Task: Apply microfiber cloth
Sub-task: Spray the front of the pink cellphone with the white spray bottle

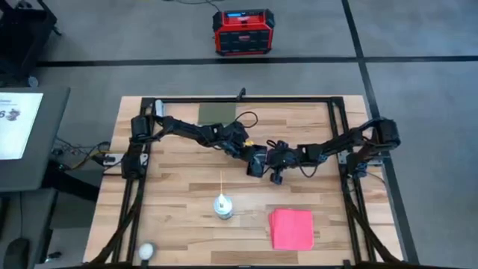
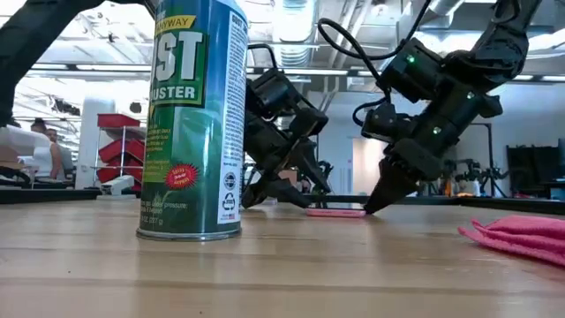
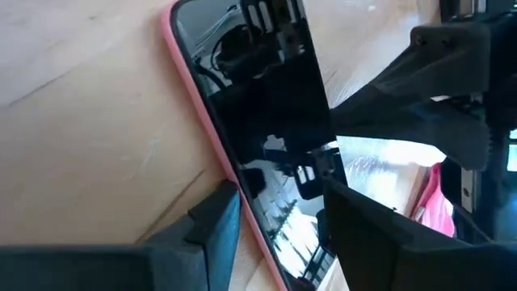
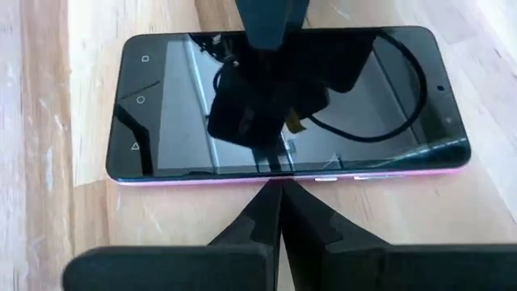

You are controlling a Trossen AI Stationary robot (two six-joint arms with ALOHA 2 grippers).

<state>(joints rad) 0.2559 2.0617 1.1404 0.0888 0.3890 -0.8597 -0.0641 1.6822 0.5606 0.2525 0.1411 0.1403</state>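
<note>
The microfiber cloth (image 1: 291, 228), a pinkish-red square, lies flat near the table's front right, away from both grippers; its edge shows in the low view (image 2: 521, 234). A phone (image 4: 283, 105) with a black face and pink rim lies flat mid-table, screen up (image 2: 335, 212). My left gripper (image 3: 279, 210) is open, its fingers at the middle of the phone's length. My right gripper (image 4: 280, 190) is shut, its tips at the middle of the phone's long side. My left gripper has one finger (image 3: 218, 230) against the phone's pink long edge (image 3: 246, 212); the other finger (image 3: 363, 234) hides the opposite side. The fingers slant down and lie along the phone, which rests flat on the table. My right gripper touches the phone's long side edge (image 4: 279, 179) near its middle with its shut fingertips, slanting down from the table's right. The phone lies flat.
A green spray can (image 1: 222, 205) stands in front of the grippers, near the table's middle front (image 2: 194, 115). A dark green pad (image 1: 216, 112) lies at the far edge. A white ball (image 1: 147, 250) sits at the front left corner.
</note>
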